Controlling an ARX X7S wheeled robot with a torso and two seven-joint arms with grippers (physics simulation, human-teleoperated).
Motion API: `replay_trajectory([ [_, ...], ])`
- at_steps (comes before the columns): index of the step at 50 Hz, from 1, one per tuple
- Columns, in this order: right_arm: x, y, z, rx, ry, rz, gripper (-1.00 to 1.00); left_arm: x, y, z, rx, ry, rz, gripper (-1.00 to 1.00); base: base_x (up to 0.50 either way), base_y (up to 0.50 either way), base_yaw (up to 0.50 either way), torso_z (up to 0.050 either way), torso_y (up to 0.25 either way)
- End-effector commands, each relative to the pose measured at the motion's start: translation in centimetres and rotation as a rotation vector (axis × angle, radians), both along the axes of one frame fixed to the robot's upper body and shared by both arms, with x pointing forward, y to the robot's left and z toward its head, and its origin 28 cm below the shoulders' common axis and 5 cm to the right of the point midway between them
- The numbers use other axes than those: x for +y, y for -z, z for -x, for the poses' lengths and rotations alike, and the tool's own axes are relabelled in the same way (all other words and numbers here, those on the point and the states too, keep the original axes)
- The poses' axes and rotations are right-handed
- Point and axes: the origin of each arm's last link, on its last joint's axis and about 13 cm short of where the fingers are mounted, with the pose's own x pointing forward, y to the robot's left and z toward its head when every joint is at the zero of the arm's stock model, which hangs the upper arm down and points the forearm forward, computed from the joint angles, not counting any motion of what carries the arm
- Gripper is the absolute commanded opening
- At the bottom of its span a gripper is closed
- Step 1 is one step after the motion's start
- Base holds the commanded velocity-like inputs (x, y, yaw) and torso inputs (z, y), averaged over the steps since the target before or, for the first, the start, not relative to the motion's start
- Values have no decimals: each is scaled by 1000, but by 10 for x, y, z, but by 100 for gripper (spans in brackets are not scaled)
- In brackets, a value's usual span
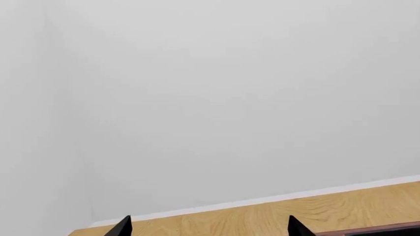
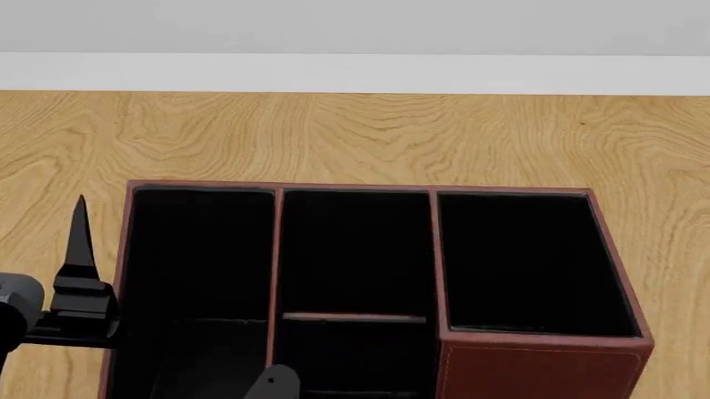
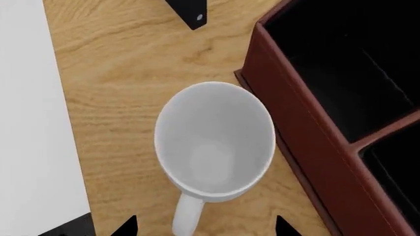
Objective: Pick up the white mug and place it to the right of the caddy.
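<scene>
The white mug stands upright on the wood table, seen from above in the right wrist view. It sits close beside the outer wall of the dark red-brown caddy. The mug's handle points toward my right gripper, which is open, with its two black fingertips well apart on either side of the handle and not touching it. The caddy fills the middle of the head view, where the mug is out of sight. My left gripper is open and empty, with one of its fingers just left of the caddy.
The wood table extends behind the caddy to a white wall. In the right wrist view a black part lies past the mug and the table's edge borders white ground. A grey-black part overlaps the caddy's near side.
</scene>
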Motion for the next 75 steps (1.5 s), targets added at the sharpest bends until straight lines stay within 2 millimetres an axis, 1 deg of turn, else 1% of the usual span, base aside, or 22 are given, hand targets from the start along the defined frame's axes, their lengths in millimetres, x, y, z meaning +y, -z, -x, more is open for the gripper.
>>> replay_trajectory([
  [1, 7, 16, -3, 33, -10, 20, 100, 0, 0, -1, 1, 3, 0, 100, 0, 0, 0, 0, 0],
  [31, 17, 49, -7, 106, -26, 57, 100, 2, 2, 0, -1, 4, 10, 100, 0, 0, 0, 0, 0],
  [41, 18, 64, -8, 143, -25, 60, 100, 3, 1, 1, -4, 1, 10, 100, 0, 0, 0, 0, 0],
  [43, 18, 71, -9, 156, -24, 67, 100, 2, 1, 1, -4, 3, 9, 100, 0, 0, 0, 0, 0],
  [56, 18, 82, -11, 181, -18, 72, 100, 2, 1, 1, -5, 5, 7, 100, 0, 0, 0, 0, 0],
  [64, 18, 84, -12, 177, -14, 78, 100, 2, 1, 1, -6, 5, 8, 100, 0, 0, 0, 0, 0],
  [65, 18, 84, -11, 174, -15, 79, -100, 2, 1, 1, -7, 4, 8, 100, 0, 0, 0, 0, 0],
  [75, 17, 78, -8, 153, -16, 81, -100, 2, 0, 2, -11, 4, 10, 100, 0, 0, 0, 0, 0],
])
